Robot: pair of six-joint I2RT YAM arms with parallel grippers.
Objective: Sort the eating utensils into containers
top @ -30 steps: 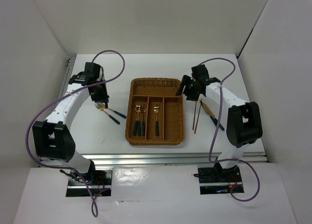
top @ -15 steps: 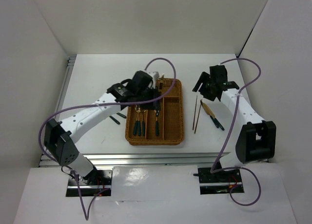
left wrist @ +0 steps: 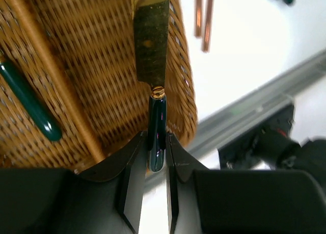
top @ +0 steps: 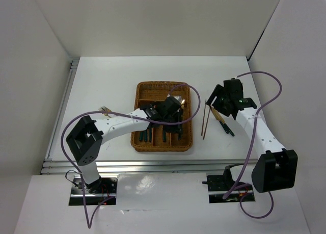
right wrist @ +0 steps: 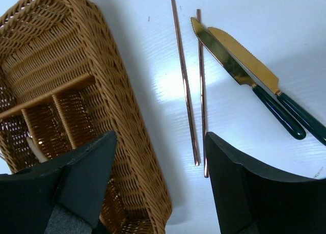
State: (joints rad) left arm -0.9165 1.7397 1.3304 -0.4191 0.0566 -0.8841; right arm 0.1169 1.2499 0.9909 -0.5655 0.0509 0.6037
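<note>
My left gripper (top: 178, 114) reaches across the brown wicker tray (top: 136, 142). In the left wrist view it (left wrist: 157, 137) is shut on the dark teal handle of a gold-bladed knife (left wrist: 151, 40), held over the tray's right long slot (left wrist: 102, 55). My right gripper (top: 224, 99) is open and empty above the table to the right of the tray. In the right wrist view it (right wrist: 163, 178) hangs over two reddish-brown chopsticks (right wrist: 186, 86) and two knives (right wrist: 239, 66) lying flat. Teal-handled spoons (top: 145, 134) lie in the tray's left slots, partly hidden by my left arm.
A gold utensil head (top: 105, 110) shows on the table left of the tray, its handle hidden by my left arm. The tray's right wall (right wrist: 117, 106) is close to the chopsticks. The table's metal front edge (left wrist: 254, 101) runs near the tray.
My left arm has swung from the table's left side across the tray to its right slot, carrying the knife. My right gripper has moved away from the tray to above the chopsticks.
</note>
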